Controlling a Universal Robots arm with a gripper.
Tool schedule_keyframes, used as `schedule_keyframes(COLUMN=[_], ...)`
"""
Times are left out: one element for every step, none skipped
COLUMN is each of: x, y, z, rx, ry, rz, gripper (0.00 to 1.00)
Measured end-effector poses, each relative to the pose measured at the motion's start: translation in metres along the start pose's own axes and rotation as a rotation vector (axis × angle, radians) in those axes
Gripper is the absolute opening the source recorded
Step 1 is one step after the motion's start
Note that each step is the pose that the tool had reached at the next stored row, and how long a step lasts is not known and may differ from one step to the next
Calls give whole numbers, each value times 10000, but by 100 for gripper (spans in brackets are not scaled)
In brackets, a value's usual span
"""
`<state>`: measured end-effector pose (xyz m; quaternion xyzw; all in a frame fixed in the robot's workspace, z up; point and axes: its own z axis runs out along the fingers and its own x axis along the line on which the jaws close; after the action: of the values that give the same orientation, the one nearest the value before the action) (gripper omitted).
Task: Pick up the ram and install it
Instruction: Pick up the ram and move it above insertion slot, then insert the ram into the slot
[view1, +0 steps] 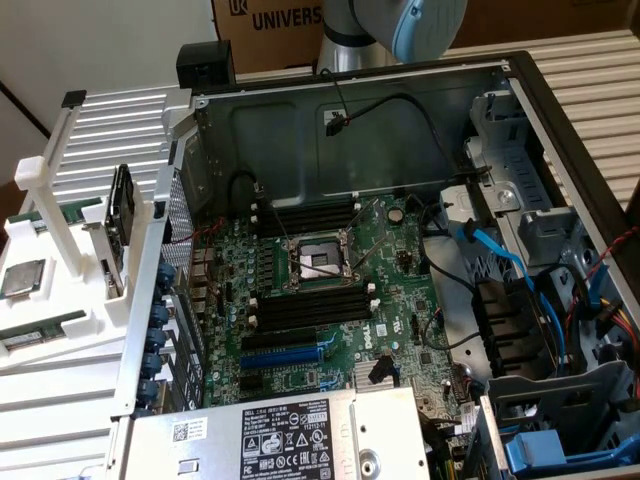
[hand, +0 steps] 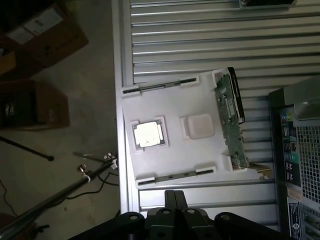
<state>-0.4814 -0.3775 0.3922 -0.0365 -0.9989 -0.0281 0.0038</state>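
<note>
Two rams lie in the grooves of a white tray (hand: 200, 155): one ram (hand: 159, 86) along one side, another ram (hand: 176, 176) along the opposite side, closer to my fingers. In the exterior view the tray (view1: 60, 300) sits at the left of the open computer case, with a green ram with a pale label (view1: 38, 336) at its near end and a second ram (view1: 55, 212) farther back. My gripper (hand: 174, 196) hangs high above the tray's edge, shut and holding nothing. The black memory slots (view1: 308, 310) on the motherboard (view1: 400, 300) stand vacant.
The tray also carries a silver-topped processor chip (hand: 147, 134), a tall white post with a square top (hand: 198, 126) and an upright green card with a black bracket (hand: 231, 120). The case wall (view1: 150, 300) rises between tray and motherboard. Cables and blue drive bays (view1: 540, 300) crowd the case's right. The arm (view1: 400, 25) rises behind.
</note>
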Motion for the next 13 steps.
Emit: schedule_keyframes(x=[6,9,10,10,10,10,10,9,9,9,9,9,10], y=[-1,-1,-1,-2,-2,-2,-2,-2,-2,-2,-2,-1,-1], z=[3,13,20,23,25,27,28,29,31,32,33,33,33], rx=[-1,-7,-13,-18,-24,-32,-38,-43,-52,-57,-58,-64,-71], ry=[8,30,60,77,98,118,137,157,171,180,186,193,201], rz=[0,0,3,4,5,6,7,8,7,-9,-43,-80,-124], gripper=[10,10,10,10,10,10,10,10,10,10,10,10,10])
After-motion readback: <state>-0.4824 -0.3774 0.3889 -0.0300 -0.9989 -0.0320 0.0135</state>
